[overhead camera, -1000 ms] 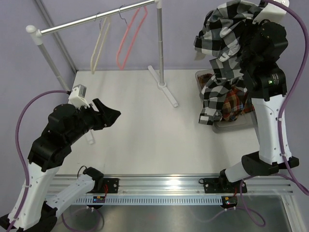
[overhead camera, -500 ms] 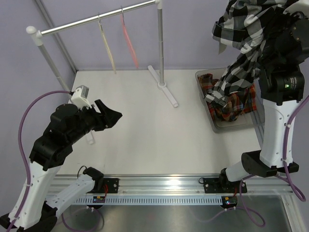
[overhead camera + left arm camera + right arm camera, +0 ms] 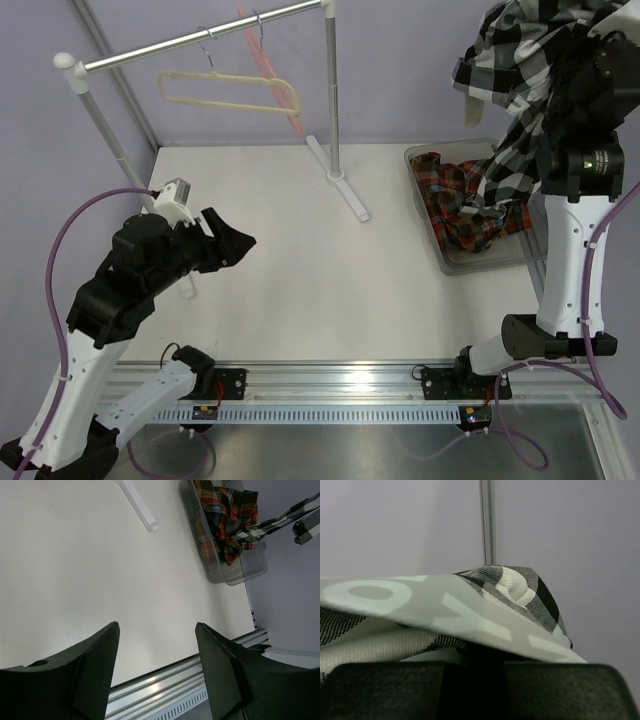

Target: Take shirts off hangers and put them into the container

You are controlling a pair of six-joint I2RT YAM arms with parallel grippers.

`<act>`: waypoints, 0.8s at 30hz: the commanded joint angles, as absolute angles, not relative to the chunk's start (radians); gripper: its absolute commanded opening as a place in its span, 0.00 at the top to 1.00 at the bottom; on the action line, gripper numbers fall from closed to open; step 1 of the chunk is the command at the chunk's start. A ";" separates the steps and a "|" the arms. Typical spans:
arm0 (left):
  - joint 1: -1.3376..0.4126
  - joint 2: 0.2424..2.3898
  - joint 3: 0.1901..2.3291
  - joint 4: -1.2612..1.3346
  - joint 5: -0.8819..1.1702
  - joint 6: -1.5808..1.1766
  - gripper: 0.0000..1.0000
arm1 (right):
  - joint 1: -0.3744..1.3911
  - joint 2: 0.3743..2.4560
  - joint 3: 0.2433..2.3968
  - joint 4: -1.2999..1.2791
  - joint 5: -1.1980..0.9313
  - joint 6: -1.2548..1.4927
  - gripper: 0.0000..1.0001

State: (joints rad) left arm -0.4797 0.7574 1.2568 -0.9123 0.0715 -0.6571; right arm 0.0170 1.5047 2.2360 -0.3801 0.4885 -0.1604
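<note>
The right gripper (image 3: 482, 657) is clamped on the black-and-white shirt (image 3: 520, 80) and holds it up high over the container (image 3: 480, 264) (the red plaid shirt (image 3: 455, 195) lies inside). The left gripper (image 3: 157, 627) hangs over the table (image 3: 300, 260) with its jaws apart, holding nothing.

The black-and-white shirt (image 3: 520, 60) now hangs higher and farther right, its tail over the right side of the bin (image 3: 470, 264), so the plaid shirt (image 3: 455, 195) shows almost whole. Both hangers have swung: the cream hanger (image 3: 225, 90) turns broadside, the pink hanger (image 3: 297, 118) kicks up towards the rail (image 3: 200, 38).
</note>
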 commanded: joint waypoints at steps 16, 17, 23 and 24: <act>-0.483 0.772 1.290 -0.884 0.106 -0.666 0.33 | 0.005 1.261 1.496 -0.351 0.365 0.233 1.00; -0.485 0.769 1.292 -0.891 0.106 -0.669 0.33 | -0.038 1.261 1.464 -0.350 0.373 0.239 1.00; -0.483 0.750 1.298 -0.910 0.106 -0.669 0.33 | -0.158 1.345 1.440 -0.307 0.341 0.241 1.00; -0.485 0.750 1.299 -0.919 0.106 -0.669 0.33 | -0.184 1.360 1.453 -0.292 0.310 0.236 1.00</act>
State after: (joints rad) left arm -0.4797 0.7647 1.2572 -0.9237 0.0765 -0.6643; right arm -0.1406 1.3254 1.4361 -0.4000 0.3309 0.2176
